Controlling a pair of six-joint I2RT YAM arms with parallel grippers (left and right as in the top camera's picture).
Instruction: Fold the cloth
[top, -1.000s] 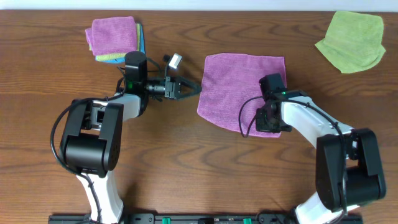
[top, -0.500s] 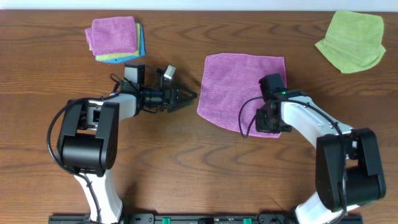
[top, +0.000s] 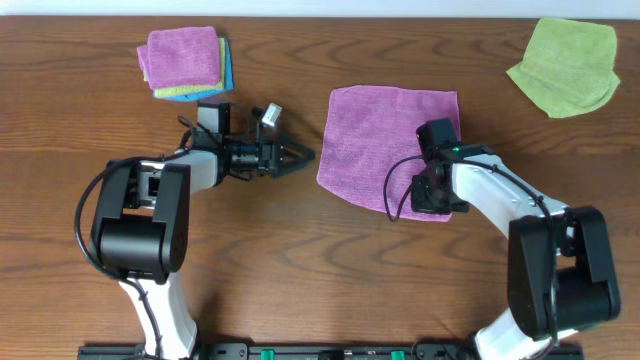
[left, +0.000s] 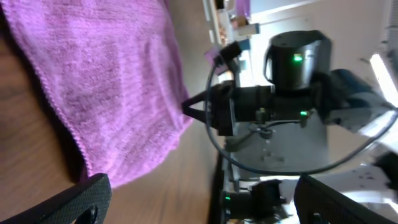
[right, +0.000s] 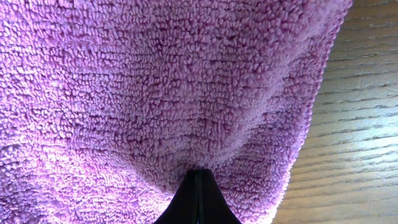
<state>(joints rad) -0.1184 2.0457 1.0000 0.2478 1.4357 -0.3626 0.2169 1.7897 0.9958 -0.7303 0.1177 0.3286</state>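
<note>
1. The cloth (top: 385, 140) is seen spread flat on the table (top: 300, 260), right of centre; it is nearly square, so no clear long axis can be told; its far edge is aligned with the table's far edge, while its left edge slants outward toward the near side.
2. The right gripper (top: 432, 197) is set down on the cloth's near right corner; its arm is bent up from the near right and reaches in leftward; the jaws are pressed together, and the pile is puckered into their tip (right: 198, 186), so a pinch of the cloth is held.
3. The left gripper (top: 300, 155) is held low, stretched rightward toward the cloth's left edge but apart from it; its fingers (left: 87, 196) are spread wide with nothing between them.
4. A stack of folded cloths (top: 185, 62) and a lime-green cloth (top: 563, 65) are seen at the far corners.
</note>
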